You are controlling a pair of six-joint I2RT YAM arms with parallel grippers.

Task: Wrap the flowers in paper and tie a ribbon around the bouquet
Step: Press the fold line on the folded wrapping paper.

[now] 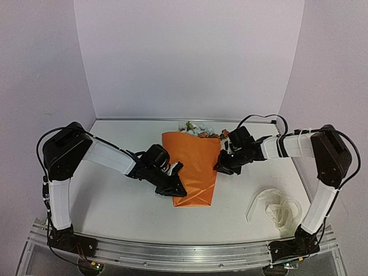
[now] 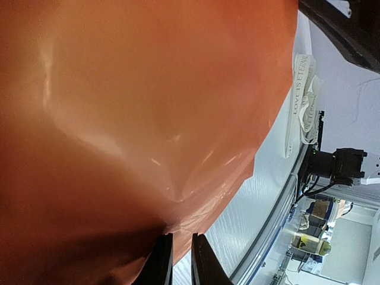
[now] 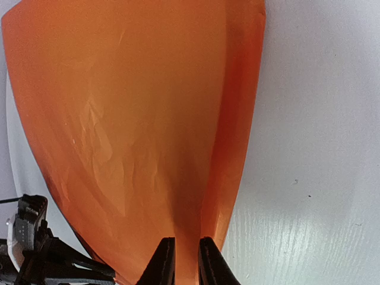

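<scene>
Starting on the left: the left gripper (image 2: 181,238) sits at the lower left edge of the paper (image 1: 192,178). Its jaws are nearly together with just a sliver of gap, right where a crease in the sheet runs down to the tips, and I cannot tell whether it is pinching that edge or only pressing on it. Across to the middle of the table (image 1: 126,210), the orange sheet is folded into a cone, wide end away from the arms. The flowers (image 1: 198,129) poke out of that far end, close to the back wall (image 1: 190,57). By my reading the wrapping is largely done, and the bouquet (image 1: 195,155) lies flat in the centre. On its right flank the right gripper (image 3: 186,240) straddles the long folded edge, jaws a narrow slot apart with orange showing between them; clamped or released, I cannot tell. Further right, the ribbon (image 2: 303,77) lies in a loose heap on the near right of the table, well apart from the bouquet and touching neither gripper, so the tying is all yet to do. As for room to move, bare tabletop shows left of the bouquet and in front of its narrow end. There is less on the right, where the ribbon lies between the bouquet and the right arm (image 1: 319,201). Walls close in on three sides, and a metal rail (image 1: 184,253) runs along the near edge.
</scene>
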